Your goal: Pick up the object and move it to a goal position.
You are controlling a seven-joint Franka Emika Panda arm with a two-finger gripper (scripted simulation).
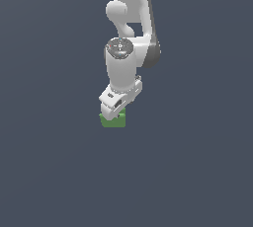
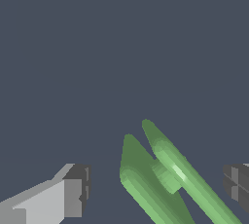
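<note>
**Helper:** Do you see the small matte green stepped block (image 2: 160,181)? It looks hard and light (that is my guess), and its dull skin should not slip much.

**You:** Where do I grab it?

**Helper:** Squeeze its two flat outer sides, low down. Skip the sloping ridges on top.

**You:** What does it look like?

**Helper:** It has two ridges with a dip between them. One ridge shines a little.

**You:** Where is it?

**Helper:** It sits on the dark grey floor (image 1: 49,171), right under the white robot gripper (image 1: 111,111).

**You:** Are the jaws shut?

**Helper:** No. In the wrist view your fingers (image 2: 73,194) stand wide apart, one on each side of the block, not touching it.
</note>
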